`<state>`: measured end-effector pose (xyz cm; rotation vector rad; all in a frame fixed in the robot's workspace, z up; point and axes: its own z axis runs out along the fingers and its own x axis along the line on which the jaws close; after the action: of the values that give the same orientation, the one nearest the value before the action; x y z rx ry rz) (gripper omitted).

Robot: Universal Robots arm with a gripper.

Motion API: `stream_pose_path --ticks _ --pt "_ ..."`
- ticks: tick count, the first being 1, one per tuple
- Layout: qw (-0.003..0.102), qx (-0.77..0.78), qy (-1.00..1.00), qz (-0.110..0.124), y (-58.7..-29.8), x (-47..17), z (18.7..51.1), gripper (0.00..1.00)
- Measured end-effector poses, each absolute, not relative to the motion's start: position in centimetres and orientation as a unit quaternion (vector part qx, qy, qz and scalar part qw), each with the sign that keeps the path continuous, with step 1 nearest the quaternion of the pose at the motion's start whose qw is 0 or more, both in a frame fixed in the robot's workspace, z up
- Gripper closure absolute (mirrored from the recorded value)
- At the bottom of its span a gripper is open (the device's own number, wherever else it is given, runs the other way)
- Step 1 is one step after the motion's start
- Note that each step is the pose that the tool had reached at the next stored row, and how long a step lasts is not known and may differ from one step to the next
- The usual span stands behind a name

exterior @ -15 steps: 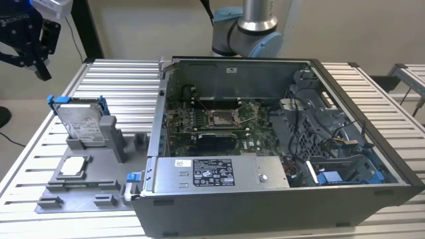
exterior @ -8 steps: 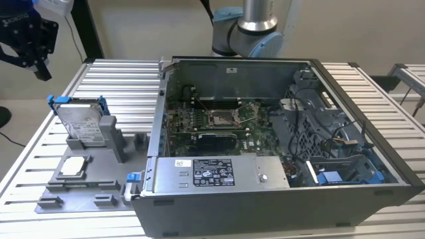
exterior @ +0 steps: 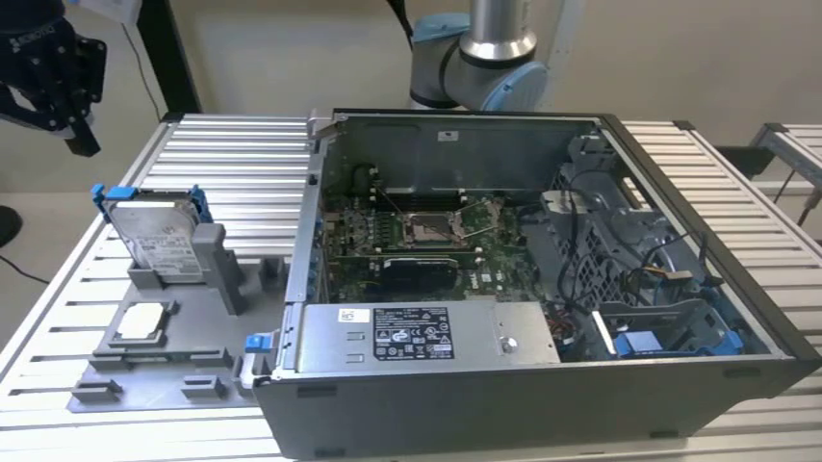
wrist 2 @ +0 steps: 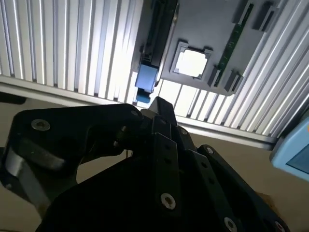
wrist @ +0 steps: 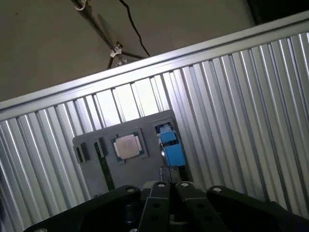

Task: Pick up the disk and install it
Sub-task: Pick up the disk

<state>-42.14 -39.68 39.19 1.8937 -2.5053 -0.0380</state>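
The black gripper (exterior: 62,120) hangs in the air. Below its jaws, well apart, the silver metal disk in its bright blue plastic frame (exterior: 157,236) stands upright in a grey plastic stand (exterior: 206,337).

One arm only. At back of tabletop (exterior: 231,144) in exterior view: arm base (exterior: 495,53), shiny silver tube standing straight up, grey-blue round joint under it. Black gripper (exterior: 58,115) far over at exterior view's left, up high in air, near tabletop's edge, tip pointing down. In both wrist views, gripper body big and close: flat black bars (wrist 2: 166,159) with small round silver screws (wrist 2: 167,200), tip aimed down from above.
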Motion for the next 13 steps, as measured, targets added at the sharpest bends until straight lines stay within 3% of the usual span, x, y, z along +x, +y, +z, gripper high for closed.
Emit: stream_pose_path --ticks 13 --pt "0.001 0.693 -0.721 -0.012 -39.67 -42.14 39.08 1.00"
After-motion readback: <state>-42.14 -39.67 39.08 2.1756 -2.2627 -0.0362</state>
